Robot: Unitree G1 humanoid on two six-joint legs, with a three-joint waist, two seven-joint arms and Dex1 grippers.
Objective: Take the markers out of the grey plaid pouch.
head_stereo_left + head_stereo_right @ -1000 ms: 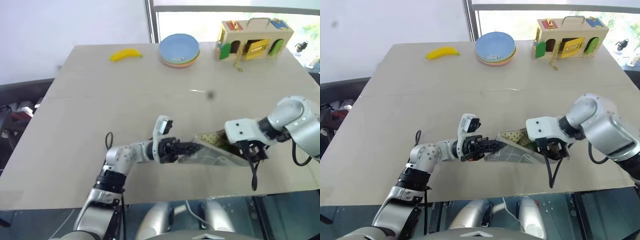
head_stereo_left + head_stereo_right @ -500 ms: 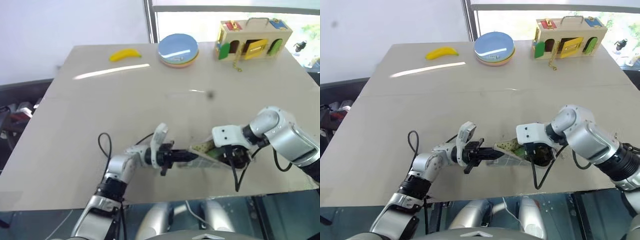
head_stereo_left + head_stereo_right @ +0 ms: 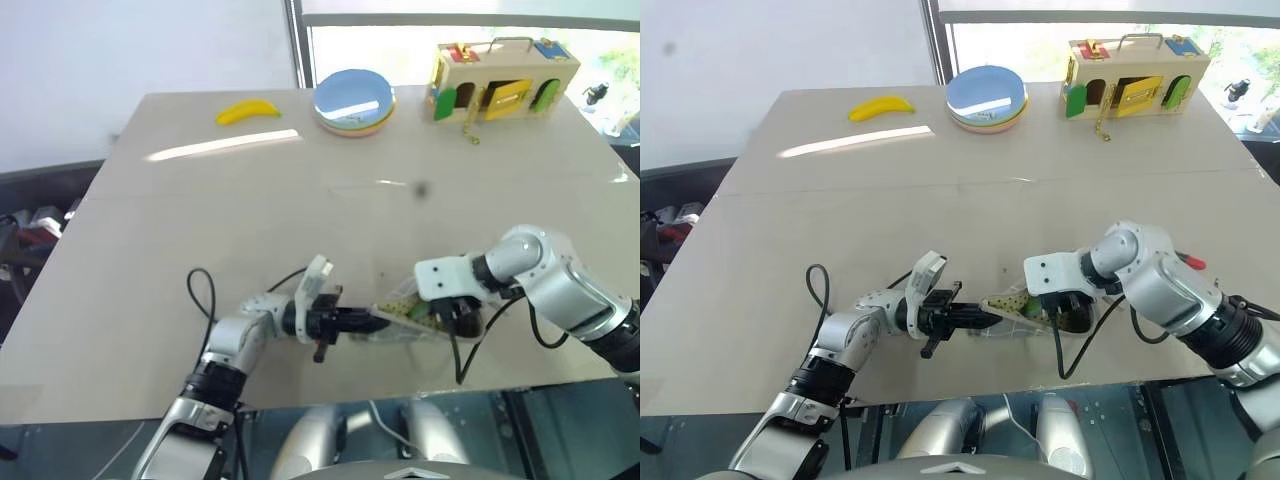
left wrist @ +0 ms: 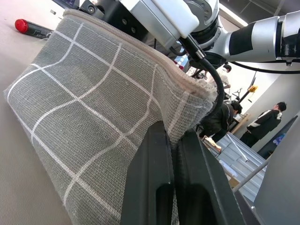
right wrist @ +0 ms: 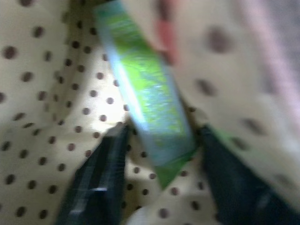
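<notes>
Near the counter's (image 3: 150,250) front edge, left end effector (image 4: 172,140) pinches the limp grey plaid pouch's (image 4: 93,112) rim; right end effector (image 5: 157,154), spread, straddles the stiff, light, slippery lime green marker (image 5: 145,98) mid-barrel.

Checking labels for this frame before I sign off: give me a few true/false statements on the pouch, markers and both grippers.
1. The left gripper is pinched shut on the grey plaid pouch. True.
2. The right gripper is inside the pouch, its fingers either side of the lime green marker. True.
3. The dark marker with a red end is in the pouch too. False: it lies on the table outside the pouch.
4. The banana lies next to the pouch. False: it is at the table's far edge, near the stacked plates.
5. The wooden toy box stands at the far right of the table. True.
</notes>
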